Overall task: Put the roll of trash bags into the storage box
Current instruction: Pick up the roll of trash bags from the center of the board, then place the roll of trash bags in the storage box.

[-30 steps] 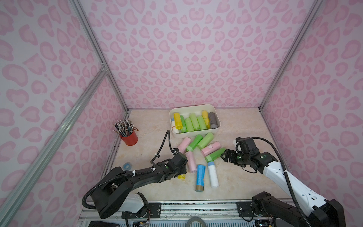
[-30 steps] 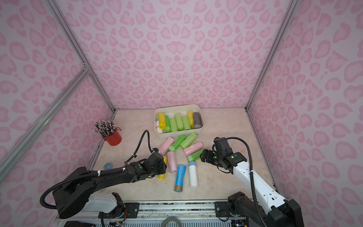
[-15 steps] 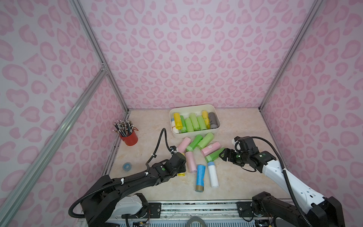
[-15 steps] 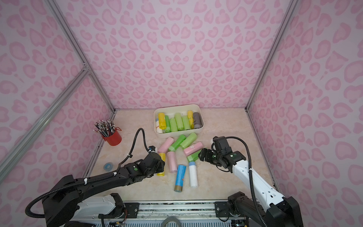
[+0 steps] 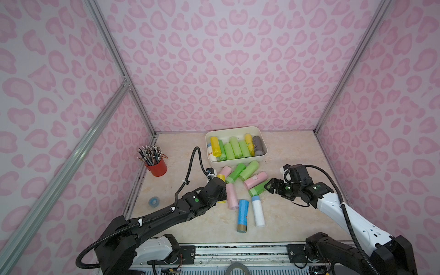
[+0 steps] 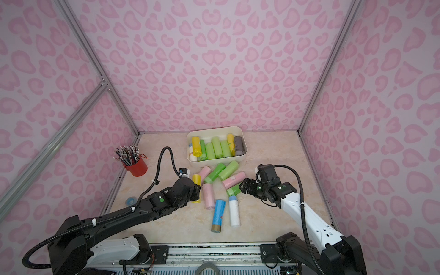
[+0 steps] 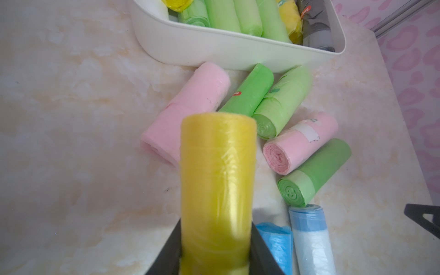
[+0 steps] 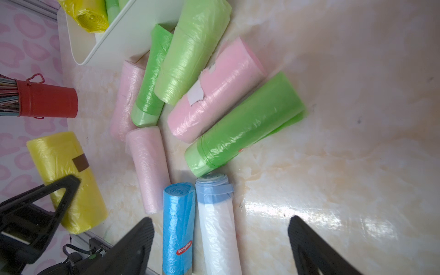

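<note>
Over the marbled tabletop [image 5: 285,147], the left gripper [image 7: 215,240], clamped on the yellow roll [image 7: 217,166] short of the storage box [image 7: 214,47], should probably clear its near wall before releasing; the right gripper [image 8: 220,220] gapes empty.

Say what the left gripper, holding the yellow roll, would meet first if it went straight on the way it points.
Probably the pink roll lying just past the tip of the yellow roll, with the box behind it. How high the left gripper rides is unclear, so it might pass over.

Loose rolls [image 5: 248,170] crowd storage box [image 5: 238,163] near wall, bare tabletop [image 5: 292,147] flanks pile, box nearly full
</note>
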`<act>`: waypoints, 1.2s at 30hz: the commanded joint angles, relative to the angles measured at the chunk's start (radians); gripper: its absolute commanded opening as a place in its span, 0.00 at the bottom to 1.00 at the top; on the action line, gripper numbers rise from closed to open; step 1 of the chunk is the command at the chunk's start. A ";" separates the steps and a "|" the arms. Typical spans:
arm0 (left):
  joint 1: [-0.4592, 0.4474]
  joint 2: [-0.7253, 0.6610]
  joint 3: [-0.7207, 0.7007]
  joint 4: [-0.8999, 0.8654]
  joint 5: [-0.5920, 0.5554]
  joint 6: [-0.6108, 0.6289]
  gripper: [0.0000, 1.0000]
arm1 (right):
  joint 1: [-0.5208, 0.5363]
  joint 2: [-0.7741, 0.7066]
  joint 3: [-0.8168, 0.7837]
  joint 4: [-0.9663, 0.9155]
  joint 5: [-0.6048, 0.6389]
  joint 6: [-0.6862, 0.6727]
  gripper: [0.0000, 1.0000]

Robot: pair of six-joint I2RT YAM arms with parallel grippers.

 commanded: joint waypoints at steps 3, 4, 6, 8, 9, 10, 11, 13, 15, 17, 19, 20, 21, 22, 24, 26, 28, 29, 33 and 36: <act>0.041 0.028 0.043 0.092 0.022 0.053 0.34 | -0.003 -0.013 0.003 0.014 -0.030 0.013 0.90; 0.049 0.034 0.052 0.100 0.029 0.061 0.34 | -0.004 -0.018 0.002 0.013 -0.034 0.015 0.90; 0.061 0.049 0.078 0.117 0.040 0.078 0.34 | -0.005 -0.027 -0.001 0.013 -0.038 0.018 0.90; 0.070 0.063 0.101 0.127 0.046 0.098 0.34 | -0.006 -0.029 -0.003 0.014 -0.037 0.019 0.90; 0.071 0.069 0.110 0.133 0.047 0.107 0.34 | -0.006 -0.028 -0.003 0.013 -0.034 0.017 0.90; 0.073 0.074 0.116 0.140 0.049 0.115 0.34 | -0.008 -0.025 -0.004 0.014 -0.033 0.016 0.90; 0.074 0.078 0.119 0.149 0.055 0.124 0.34 | -0.009 -0.018 -0.005 0.013 -0.032 0.016 0.90; 0.076 0.085 0.119 0.162 0.062 0.130 0.34 | -0.012 -0.009 -0.002 0.014 -0.032 0.016 0.90; 0.083 0.092 0.116 0.176 0.074 0.131 0.34 | -0.014 0.000 -0.003 0.021 -0.032 0.017 0.90; 0.093 0.101 0.119 0.183 0.086 0.131 0.34 | -0.017 0.008 0.003 0.025 -0.039 0.016 0.90; 0.104 0.110 0.127 0.192 0.098 0.135 0.34 | -0.019 0.014 0.012 0.028 -0.046 0.011 0.90; 0.112 0.115 0.134 0.195 0.105 0.137 0.34 | -0.020 0.014 0.016 0.028 -0.046 0.009 0.90; 0.122 0.124 0.145 0.192 0.113 0.140 0.34 | -0.021 0.013 0.019 0.031 -0.045 0.008 0.90; 0.128 0.130 0.155 0.195 0.120 0.144 0.34 | -0.022 0.014 0.021 0.036 -0.045 0.008 0.90; 0.140 0.141 0.177 0.195 0.123 0.150 0.34 | -0.026 0.019 0.029 0.046 -0.048 0.008 0.90; 0.146 0.150 0.193 0.199 0.123 0.152 0.34 | -0.032 0.032 0.040 0.048 -0.060 0.001 0.90; 0.151 0.163 0.204 0.208 0.131 0.151 0.34 | -0.038 0.045 0.056 0.049 -0.072 -0.007 0.90; 0.154 0.171 0.210 0.212 0.139 0.151 0.34 | -0.041 0.050 0.062 0.048 -0.077 -0.010 0.90; 0.156 0.210 0.245 0.213 0.157 0.157 0.34 | -0.048 0.055 0.073 0.048 -0.068 -0.014 0.90; 0.158 0.223 0.254 0.224 0.160 0.162 0.34 | -0.055 0.058 0.073 0.049 -0.064 -0.015 0.90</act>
